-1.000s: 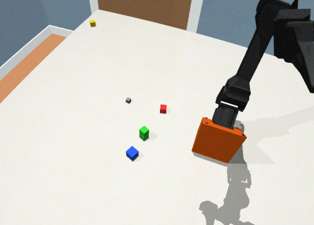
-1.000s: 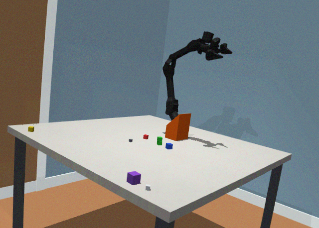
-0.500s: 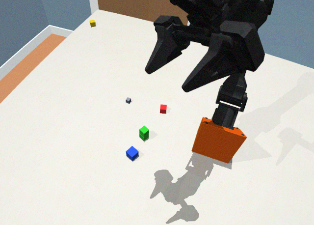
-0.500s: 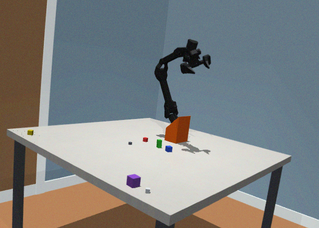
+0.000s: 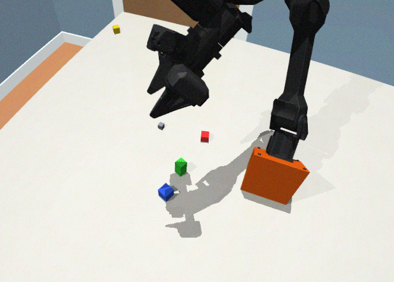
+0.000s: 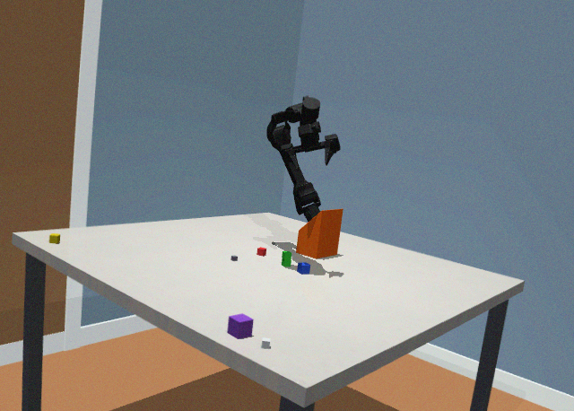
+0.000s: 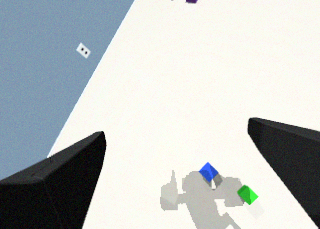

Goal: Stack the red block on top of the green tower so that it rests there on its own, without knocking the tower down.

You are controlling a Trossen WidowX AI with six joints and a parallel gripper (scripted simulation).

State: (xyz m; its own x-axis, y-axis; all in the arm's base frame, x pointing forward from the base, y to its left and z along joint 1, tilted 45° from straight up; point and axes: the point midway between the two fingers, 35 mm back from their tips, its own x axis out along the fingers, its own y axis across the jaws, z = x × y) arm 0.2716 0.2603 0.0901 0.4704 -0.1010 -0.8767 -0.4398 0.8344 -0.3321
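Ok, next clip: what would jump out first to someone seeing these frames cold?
The black arm, bent high over the white table, with its open, empty end effector hanging above the blocks. Next, the bright orange base it rises from. Then the small coloured blocks nearby: the red block lying alone, the green tower just in front of it, and a blue block beside that.
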